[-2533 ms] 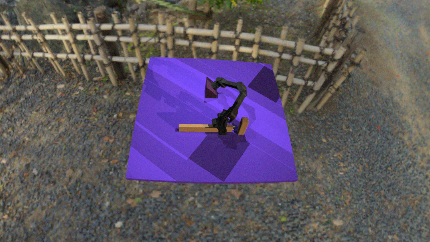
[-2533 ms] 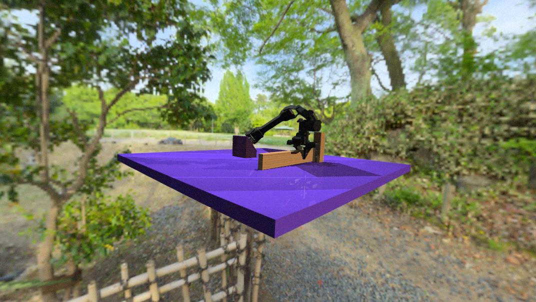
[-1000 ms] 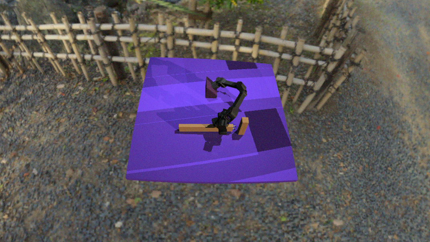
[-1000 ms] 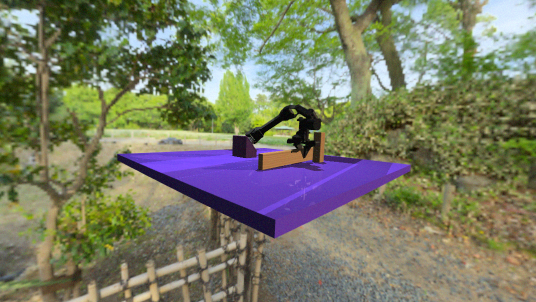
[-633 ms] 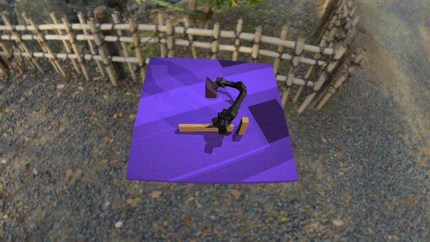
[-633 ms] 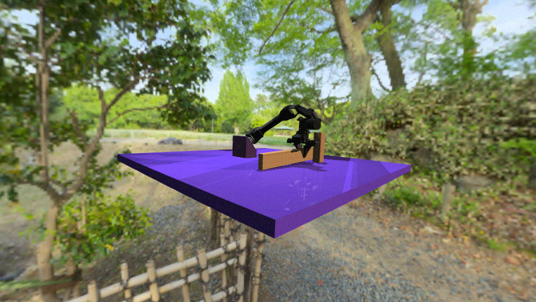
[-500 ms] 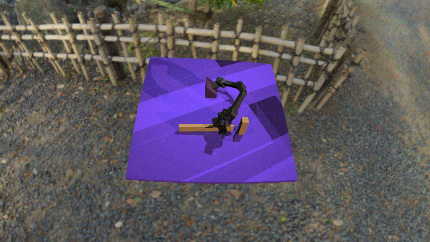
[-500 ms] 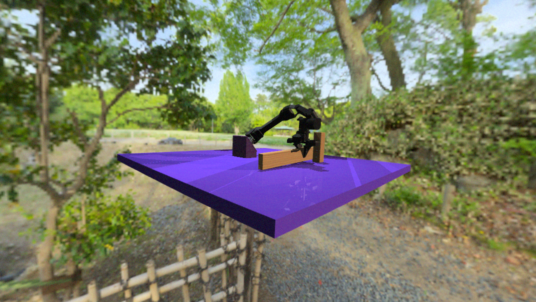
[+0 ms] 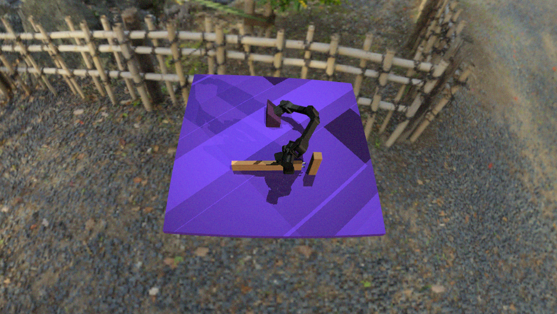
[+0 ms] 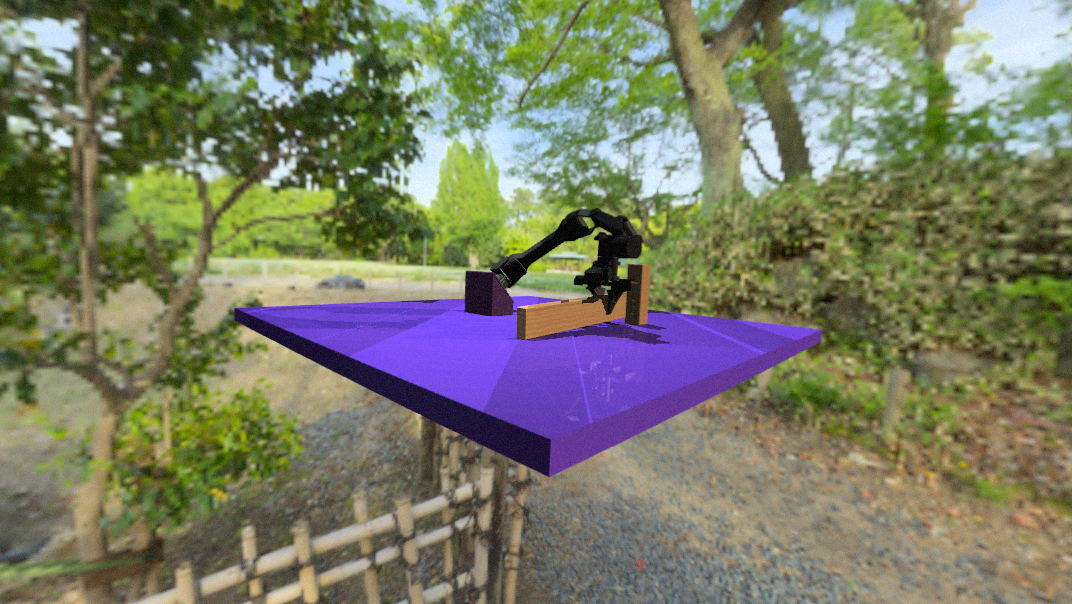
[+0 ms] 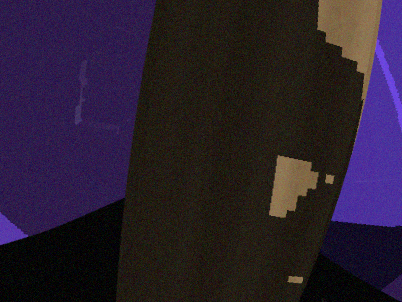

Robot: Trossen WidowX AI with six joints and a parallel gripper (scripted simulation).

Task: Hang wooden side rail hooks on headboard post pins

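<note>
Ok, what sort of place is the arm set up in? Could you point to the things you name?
Outdoors, probably a garden or park: a bamboo fence [image 9: 278,50] [image 10: 405,521], gravel ground [image 9: 117,273] [image 10: 675,525], and trees [image 10: 708,97] behind the purple table [image 9: 218,203] [image 10: 450,375].

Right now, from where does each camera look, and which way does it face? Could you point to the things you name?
Top: high above one side of the table [image 9: 218,210], facing obliquely down; the whole arm shows, with its gripper [image 9: 288,165] [image 10: 611,296] on the rail [image 9: 245,165] [image 10: 566,316] [image 11: 200,125].
Exterior: off a table corner, slightly above the tabletop, facing across it toward arm, rail and post [image 9: 315,164] [image 10: 637,296].
Wrist: on the arm by the gripper, facing the rail; black gripper parts show at the lower corners.
Top and exterior share arm, rail and post.
</note>
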